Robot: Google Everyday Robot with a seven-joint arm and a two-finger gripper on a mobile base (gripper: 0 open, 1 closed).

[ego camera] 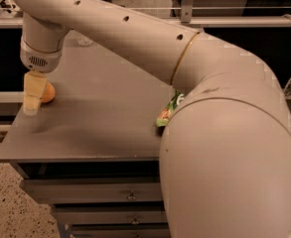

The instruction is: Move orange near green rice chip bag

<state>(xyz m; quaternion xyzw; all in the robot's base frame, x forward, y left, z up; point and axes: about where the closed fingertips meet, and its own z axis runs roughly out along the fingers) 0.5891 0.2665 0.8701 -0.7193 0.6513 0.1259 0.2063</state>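
One orange [49,93], one green rice chip bag [167,112] and one gripper [34,102] are in view. The orange sits close to the 9 o'clock edge of the grey table [100,128]. Only a sliver of the bag shows, well apart at the orange's 3 o'clock, behind the arm's [135,33] bulky elbow. Bare tabletop lies between them. The arm reaches from 3 o'clock across to 9 o'clock, wrist pointing down. The gripper overlaps the orange's 9 o'clock side; whether it grasps the fruit cannot be told.
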